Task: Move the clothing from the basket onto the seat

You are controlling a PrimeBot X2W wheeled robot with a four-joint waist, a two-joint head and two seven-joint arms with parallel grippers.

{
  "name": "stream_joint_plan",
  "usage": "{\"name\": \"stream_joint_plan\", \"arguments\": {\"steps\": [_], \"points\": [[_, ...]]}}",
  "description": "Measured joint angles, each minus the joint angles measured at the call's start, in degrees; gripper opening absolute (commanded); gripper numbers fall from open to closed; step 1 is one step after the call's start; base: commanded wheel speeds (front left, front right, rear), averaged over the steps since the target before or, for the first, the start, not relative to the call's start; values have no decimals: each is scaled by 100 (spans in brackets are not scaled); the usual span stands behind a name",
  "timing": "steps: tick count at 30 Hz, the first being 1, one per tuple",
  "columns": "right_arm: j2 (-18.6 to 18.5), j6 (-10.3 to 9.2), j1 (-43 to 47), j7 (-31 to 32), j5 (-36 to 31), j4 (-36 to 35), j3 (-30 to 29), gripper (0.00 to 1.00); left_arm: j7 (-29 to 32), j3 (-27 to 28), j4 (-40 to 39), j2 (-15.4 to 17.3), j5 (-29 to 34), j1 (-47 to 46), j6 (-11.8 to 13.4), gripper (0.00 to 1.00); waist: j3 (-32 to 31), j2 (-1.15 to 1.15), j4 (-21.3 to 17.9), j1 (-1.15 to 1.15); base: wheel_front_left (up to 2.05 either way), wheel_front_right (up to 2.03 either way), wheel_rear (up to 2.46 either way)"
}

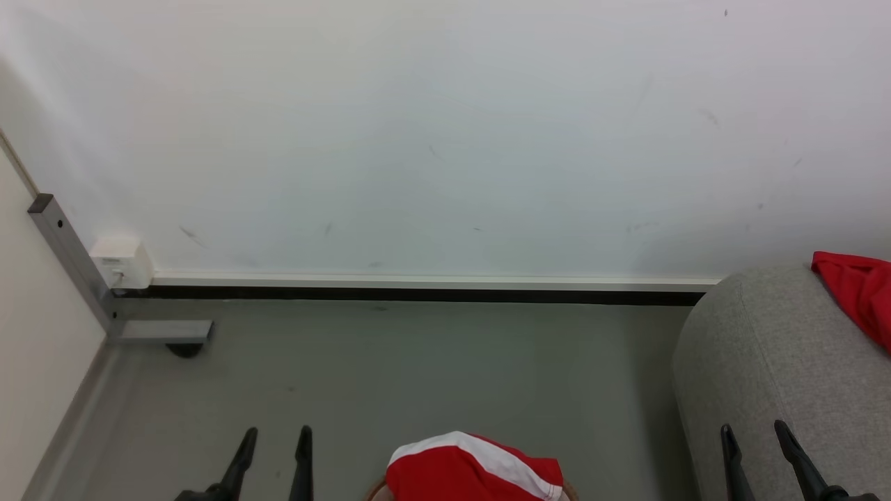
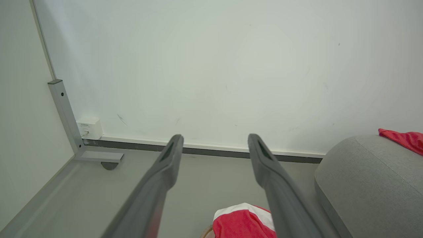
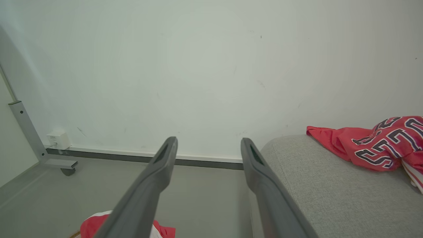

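Clothing (image 1: 473, 470), a bright red piece with a white band across it, sits bunched at the bottom middle of the head view. It is heaped in the basket (image 1: 371, 495), of which just a sliver of brown rim peeks out beside the fabric. The heap lies between the two hands and touches neither.

The left hand (image 1: 277, 433) rises from the lower left over the grey floor (image 1: 418, 376). Its two long dark fingers are spread apart with nothing between them. The right hand (image 1: 753, 428) rises from the lower right, its fingers likewise spread and empty, in front of the seat (image 1: 766, 348).

The seat is a large light-grey upholstered piece with a rounded end and a seam, on the right side of the view, to the right of the basket. A second red garment (image 1: 857, 296) lies on top of it at the far right edge. In the right wrist view this garment shows black-and-white block lettering and lies crumpled on the cushion.

Behind everything stands a pale wall (image 1: 445, 125) with a dark strip along its base. At the left, a grey metal frame leg (image 1: 73, 261) slants down to a foot with a dark caster, and a small white box (image 1: 124, 263) sits at the foot of the wall beside it.
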Motion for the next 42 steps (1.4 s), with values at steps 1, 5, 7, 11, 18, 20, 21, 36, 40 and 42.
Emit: {"name": "stream_joint_plan", "arguments": {"steps": [1, 5, 7, 11, 18, 20, 21, 36, 40, 42], "points": [[11, 0, 0, 0, -7, -8, -5, 100, 0, 44, 4, -19, 23, 7, -33, 100, 8, 0, -4, 0, 0, 0, 0], [32, 0, -3, 0, -15, -21, -24, 100, 0, 208, 12, -124, 181, 8, -155, 100, 45, 0, -17, 1, 0, 0, 0], [43, 0, -10, 0, -15, -24, -30, 100, 0, 261, 24, -171, 242, 8, -213, 100, 67, 0, -23, 1, 0, 0, 0], [57, 0, -29, -1, -15, -30, -14, 100, 0, 387, 60, -244, 309, 8, -311, 100, 106, 0, -50, 1, 0, 0, 0], [71, 0, -275, -1, -19, -122, 65, 100, 0, 412, 203, -387, 444, -10, -494, 100, 249, 0, -286, 1, 0, 0, 0], [71, 0, -331, -1, -24, -144, 87, 100, 0, 382, 263, -405, 479, -27, -536, 100, 275, 0, -351, 1, 0, 0, 0], [66, 0, -379, -2, -24, -167, 98, 100, -1, 331, 331, -422, 505, -54, -563, 100, 303, 0, -418, 1, 0, 0, 0], [49, 0, -978, -11, 88, -795, 96, 100, 795, -923, 2337, -502, 1099, -1719, -1180, 100, 1490, 0, -1394, 2, 0, 0, 0], [75, 0, -1245, -11, 149, -1102, 119, 100, 1173, -1128, 2899, -398, 1296, -2263, -1258, 100, 2018, 0, -1615, 2, 0, 0, 0], [81, 0, -1354, -11, 168, -1251, 120, 100, 1311, -1226, 3174, -367, 1348, -2529, -1288, 100, 2319, 0, -1708, 2, 0, 0, 0]]}}
